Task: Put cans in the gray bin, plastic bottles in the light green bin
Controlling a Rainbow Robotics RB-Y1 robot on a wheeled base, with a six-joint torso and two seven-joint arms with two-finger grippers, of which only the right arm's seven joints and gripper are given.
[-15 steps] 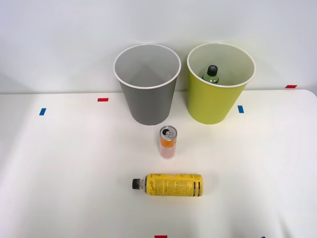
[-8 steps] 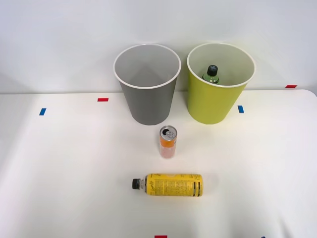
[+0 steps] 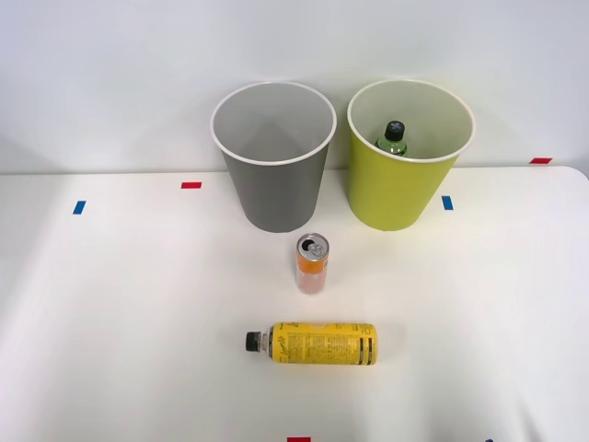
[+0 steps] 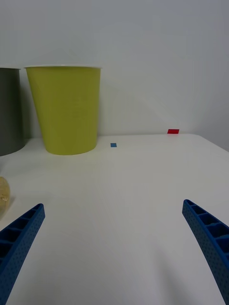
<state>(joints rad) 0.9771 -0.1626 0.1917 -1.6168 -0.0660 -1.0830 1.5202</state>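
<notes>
I have one white worktop (image 3: 110,322) against a plain pale wall (image 3: 110,74). Two bins stand side by side at its far edge, close but apart: the gray bin (image 3: 274,189) on the left and the light green bin (image 3: 394,189) on the right, both upright. I count two plastic bottles. The yellow bottle (image 3: 320,343) lies on its side near the front, black cap pointing left; the green bottle (image 3: 392,138) sits inside the light green bin with its black cap up. One orange can (image 3: 312,263) stands upright between the gray bin and the yellow bottle, touching neither. Small tape marks dot the worktop: I count three red tape marks (image 3: 190,185) and two blue tape marks (image 3: 447,203). My right pincer (image 4: 114,248) is spread wide with bare worktop between the fingers (image 4: 210,238), gripping nothing.
</notes>
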